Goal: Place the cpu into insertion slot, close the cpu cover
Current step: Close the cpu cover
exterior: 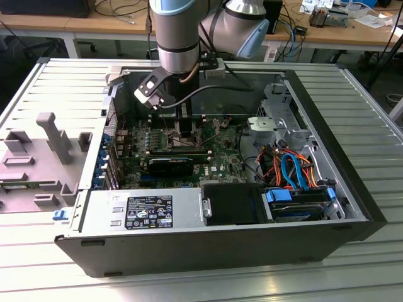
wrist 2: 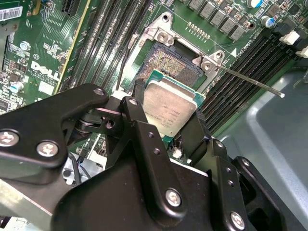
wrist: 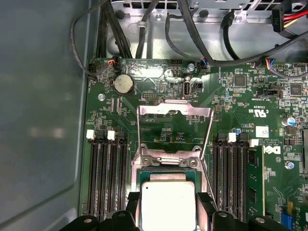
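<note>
**One cpu held over the open slot**

One arm reaches down into one open computer case [exterior: 327, 236] lying on the desk [exterior: 189, 283]. Its end effector [wrist 2: 166, 122] grasps the single cpu [wrist 2: 168, 109] by two opposite edges, one black finger [wrist 2: 137, 122] on each side. In the second wrist view the cpu hangs tilted, partly over the slot [wrist 2: 166, 65], whose dark centre shows beyond it. The one cover [wrist: 174, 113] stands swung open behind the slot in the first wrist view, and one lever wire [wrist 2: 250, 82] sticks out sideways. Black memory slots [wrist: 106, 178] flank the socket on both sides, three at one side clearly.
</note>
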